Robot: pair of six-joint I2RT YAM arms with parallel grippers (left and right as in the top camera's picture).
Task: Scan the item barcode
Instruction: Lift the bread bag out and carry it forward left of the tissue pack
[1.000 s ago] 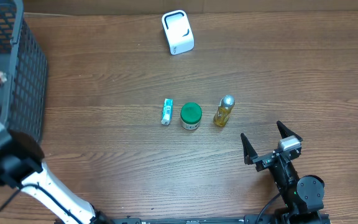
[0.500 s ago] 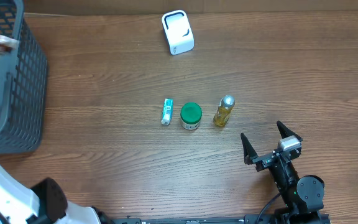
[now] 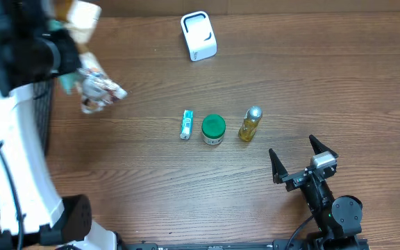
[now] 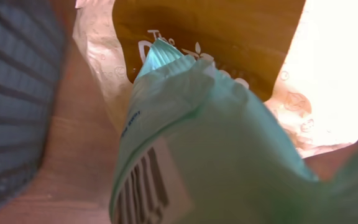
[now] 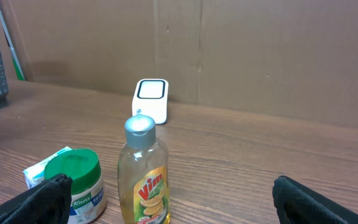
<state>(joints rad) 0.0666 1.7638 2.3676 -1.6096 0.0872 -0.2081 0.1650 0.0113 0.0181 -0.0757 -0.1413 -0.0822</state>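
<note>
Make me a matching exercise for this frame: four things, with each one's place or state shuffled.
Things:
1 scanner
2 green-lidded jar
3 packet
4 right gripper

Place or state:
A open, empty
B held by the left gripper
C far edge of the table
D between the tube and the Vim bottle

Pairs: 1-C, 2-D, 3-B, 4-A.

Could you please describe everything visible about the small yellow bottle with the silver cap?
The bottle looks like clear plastic filled with yellow liquid, closed by a silver-grey cap. Its front label reads Vim above a lemon picture. It stands upright on the wooden table, at the right end of a row of three items, beside the green-lidded jar but apart from it. Only the table touches it.
</note>
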